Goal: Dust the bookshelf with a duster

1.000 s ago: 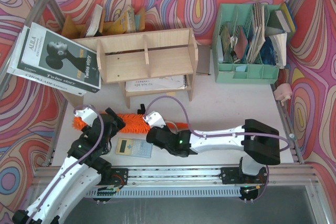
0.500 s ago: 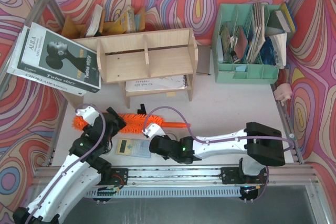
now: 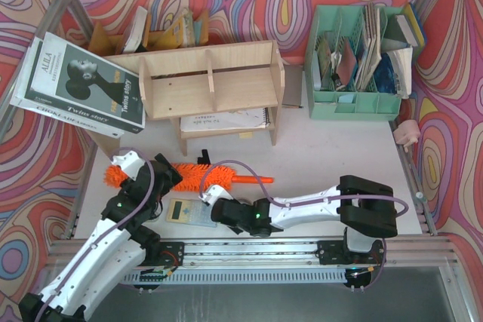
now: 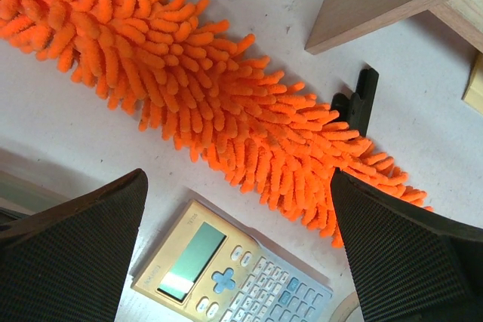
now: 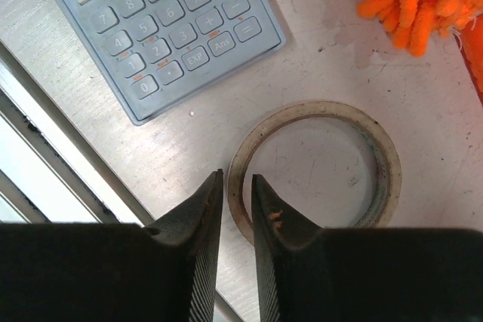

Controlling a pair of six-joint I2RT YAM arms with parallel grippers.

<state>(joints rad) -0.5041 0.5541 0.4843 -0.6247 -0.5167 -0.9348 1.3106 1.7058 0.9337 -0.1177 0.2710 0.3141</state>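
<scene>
Orange microfibre marks the duster (image 3: 198,175), which lies flat on the white table (image 3: 332,157) just near of the bookshelf (image 3: 207,81) and apart from it. Its fluffy head points left and its slim handle runs right.

The pale-wood bookshelf stands at the far middle of the table. A spiral notebook (image 3: 223,120) lies in its lower tier. A stack of magazines (image 3: 75,84) laps over its left end, and a mint-green organiser (image 3: 355,62) crammed with papers stands close by to the right.

The left gripper (image 3: 164,173) hovers over the left part of the duster's head with its jaws spread wide. In the left wrist view the two dark fingers (image 4: 75,262) frame the orange pile from the near side, and neither touches it. A small black piece (image 4: 361,99) sits just beside the head on its far side, close to the shelf's foot. A calculator (image 3: 192,213) lies on the near side of the duster, just beside it.

The right gripper (image 5: 235,186) is low over the table at the calculator's right end, with its jaws drawn almost together. Under its tips lies a tape ring (image 5: 317,164). The ring's left rim shows through the slim gap between the fingers, and it is not possible to tell whether they touch it. A few orange strands of the duster's head reach the far edge of that wrist view.
</scene>
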